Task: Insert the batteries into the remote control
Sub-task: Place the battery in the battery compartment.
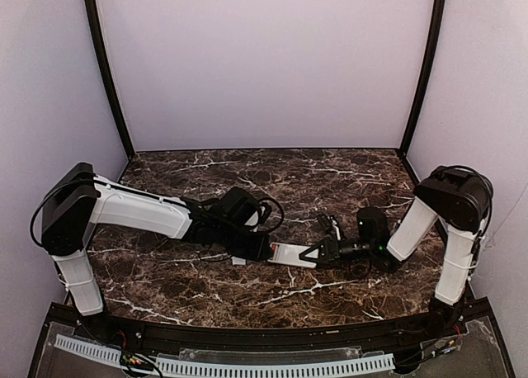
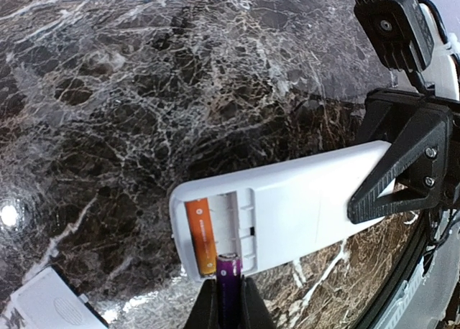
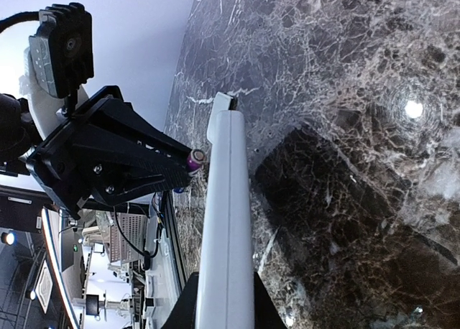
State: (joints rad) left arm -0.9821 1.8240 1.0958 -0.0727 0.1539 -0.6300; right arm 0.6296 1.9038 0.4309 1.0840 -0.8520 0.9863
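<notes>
The dark marble surface (image 1: 247, 295) carries little here: both arms meet over its middle. The remote control (image 2: 302, 207) is held clear of it, back upward, with its long axis running left to right. The right fingers (image 2: 402, 164) are clamped on its right end, and its open compartment is at the left end, nearest the left arm. A small white cover plate (image 2: 50, 300) lies apart on the surface. The left fingers (image 2: 205, 311) are narrow, pinching the purple battery (image 2: 228, 275). The orange battery (image 2: 201, 235) already sits in one slot, lying across the remote's width. The empty slot lies just beside it, straight ahead of the left fingers, with the dark cell's tip at that slot's rim; actual contact cannot be told. The next move probably depends on laying that cell parallel to the orange one
</notes>
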